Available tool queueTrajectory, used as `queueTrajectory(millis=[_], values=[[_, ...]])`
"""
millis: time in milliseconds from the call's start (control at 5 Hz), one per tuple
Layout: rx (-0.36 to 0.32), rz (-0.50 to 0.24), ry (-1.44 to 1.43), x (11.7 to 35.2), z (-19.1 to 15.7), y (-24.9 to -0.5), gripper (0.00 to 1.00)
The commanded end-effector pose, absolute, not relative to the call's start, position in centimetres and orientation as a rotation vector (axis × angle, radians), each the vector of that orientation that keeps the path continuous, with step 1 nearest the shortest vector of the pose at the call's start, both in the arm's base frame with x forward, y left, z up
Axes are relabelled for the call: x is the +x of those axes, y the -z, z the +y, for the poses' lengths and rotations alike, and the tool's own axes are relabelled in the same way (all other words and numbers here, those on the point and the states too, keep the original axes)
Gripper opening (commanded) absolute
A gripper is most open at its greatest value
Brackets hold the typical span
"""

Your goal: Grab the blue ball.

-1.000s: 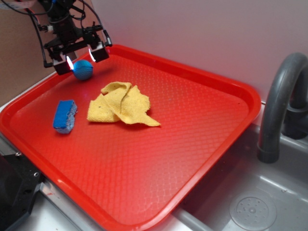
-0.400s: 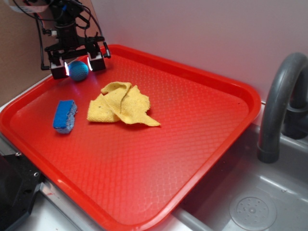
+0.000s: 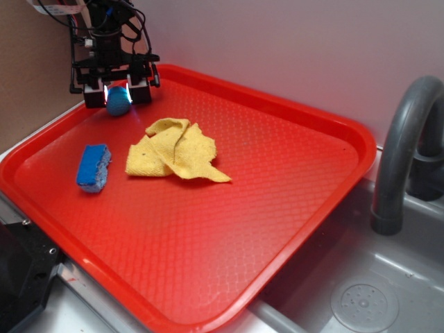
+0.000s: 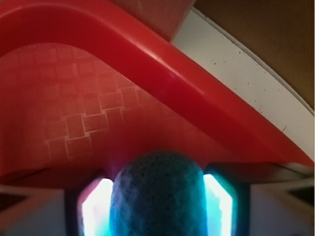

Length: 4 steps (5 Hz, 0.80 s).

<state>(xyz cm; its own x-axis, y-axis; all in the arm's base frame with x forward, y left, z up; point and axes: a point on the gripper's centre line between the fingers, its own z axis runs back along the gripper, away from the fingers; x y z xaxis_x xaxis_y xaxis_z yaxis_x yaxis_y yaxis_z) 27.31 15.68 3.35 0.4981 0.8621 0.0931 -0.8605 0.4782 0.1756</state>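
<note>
Blue ball (image 3: 118,101) — one, end effector (image 3: 117,92) clamped

Black cabled arm, black hand (image 3: 118,92), glowing pads (image 4: 96,209)

Hidden and cut-off parts at the tray's far-left corner

From the wrist I see the ball (image 4: 157,196) cut off by the bottom edge, blurred, its contact with the tray (image 4: 74,108) hidden. From outside, the gripper (image 3: 117,94) covers the ball's sides; the arm runs off the top edge.
</note>
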Motion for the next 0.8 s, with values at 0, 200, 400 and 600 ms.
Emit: queueTrajectory(millis=[0, 200, 400, 600], values=[[0.123, -0.259, -0.935, 26.2, 8.5, -15.7, 0.0], [0.008, -0.34, -0.824, 23.8, 4.3, -20.7, 0.0], [-0.129, -0.351, -0.639, 21.5, 1.5, -25.7, 0.0], [-0.235, -0.323, -0.522, 21.8, 1.5, -24.7, 0.0]])
